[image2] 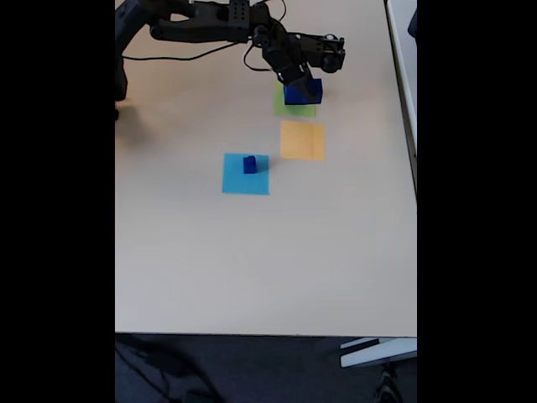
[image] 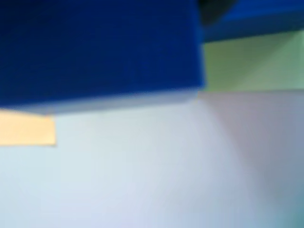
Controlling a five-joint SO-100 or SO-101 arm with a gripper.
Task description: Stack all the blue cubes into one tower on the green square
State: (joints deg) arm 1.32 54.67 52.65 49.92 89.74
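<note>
Near the top of the fixed view, the gripper (image2: 299, 81) sits over a large blue cube (image2: 303, 92) on the green square (image2: 285, 107); whether it grips cannot be told. A small blue cube (image2: 250, 164) waits on the light blue square (image2: 246, 175). A crooked release could leave the base overhanging.

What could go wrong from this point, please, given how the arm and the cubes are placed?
The gripper sits right at the blue cube on the green square; pulling away carelessly could drag it off-centre, since it looks near the square's right side. The small cube on the light blue square is a tiny target, easy to nudge. The wrist view is blurred, so alignment is hard to judge.
</note>
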